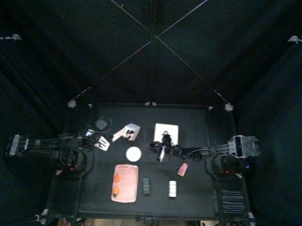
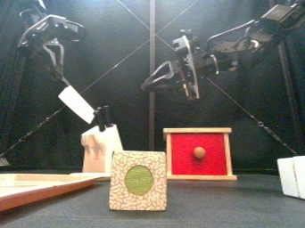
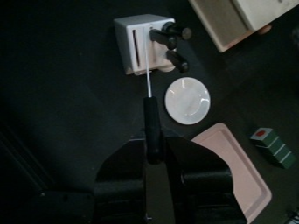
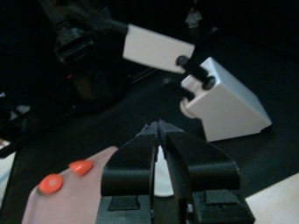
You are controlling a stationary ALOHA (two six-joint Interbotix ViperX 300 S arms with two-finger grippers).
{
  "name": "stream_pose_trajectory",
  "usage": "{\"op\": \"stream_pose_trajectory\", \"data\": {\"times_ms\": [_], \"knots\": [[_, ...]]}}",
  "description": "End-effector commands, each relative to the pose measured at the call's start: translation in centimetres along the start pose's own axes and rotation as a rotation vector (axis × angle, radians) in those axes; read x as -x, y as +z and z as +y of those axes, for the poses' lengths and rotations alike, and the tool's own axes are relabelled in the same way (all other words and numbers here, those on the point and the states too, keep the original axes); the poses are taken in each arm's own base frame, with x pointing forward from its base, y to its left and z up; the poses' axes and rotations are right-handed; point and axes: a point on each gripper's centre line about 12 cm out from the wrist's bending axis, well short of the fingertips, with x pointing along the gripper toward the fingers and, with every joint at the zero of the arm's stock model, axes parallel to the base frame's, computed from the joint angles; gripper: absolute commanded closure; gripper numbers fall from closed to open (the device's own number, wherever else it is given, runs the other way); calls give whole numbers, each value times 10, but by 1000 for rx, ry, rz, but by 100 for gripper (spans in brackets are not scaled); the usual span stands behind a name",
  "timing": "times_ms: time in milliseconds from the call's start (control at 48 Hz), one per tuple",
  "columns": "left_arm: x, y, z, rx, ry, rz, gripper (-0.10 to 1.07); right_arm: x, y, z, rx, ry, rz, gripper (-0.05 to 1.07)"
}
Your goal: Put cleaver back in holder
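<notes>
Left gripper (image 3: 149,166) clamped on stiff, blade-heavy cleaver (image 2: 78,104) by handle; right gripper (image 4: 158,144) seemingly empty, jaws narrow.

A white plate (image 3: 188,99) lies near a pink cutting board (image 3: 239,171). Behind the patterned box (image 2: 139,181), right of it, stands a red-fronted wooden box (image 2: 199,153).

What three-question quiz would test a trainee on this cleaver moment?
1. True or false: the cleaver already sits in the holder.
2. Which pincer grips the cleaver? A) left B) right
3. Fill in: the round white thing on the table near the holder is a ___.
Key: 1 false, it hangs above the holder; 2 A, the left pincer; 3 plate.
</notes>
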Motion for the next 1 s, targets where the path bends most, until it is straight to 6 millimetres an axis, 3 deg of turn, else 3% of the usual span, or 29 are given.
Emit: {"op": "stream_pose_trajectory", "data": {"times_ms": [0, 417, 979], "knots": [[-1, 8, -2, 5, 6, -5, 55, -19, 21, -11, -13, -32, -67, 51], [-6, 8, -1, 8, 14, 19, 55, -84, 20, -79, -59, -203, -85, 51], [-14, 10, -7, -9, 28, 42, 55, -95, 4, -89, -60, -224, -27, 52]]}}
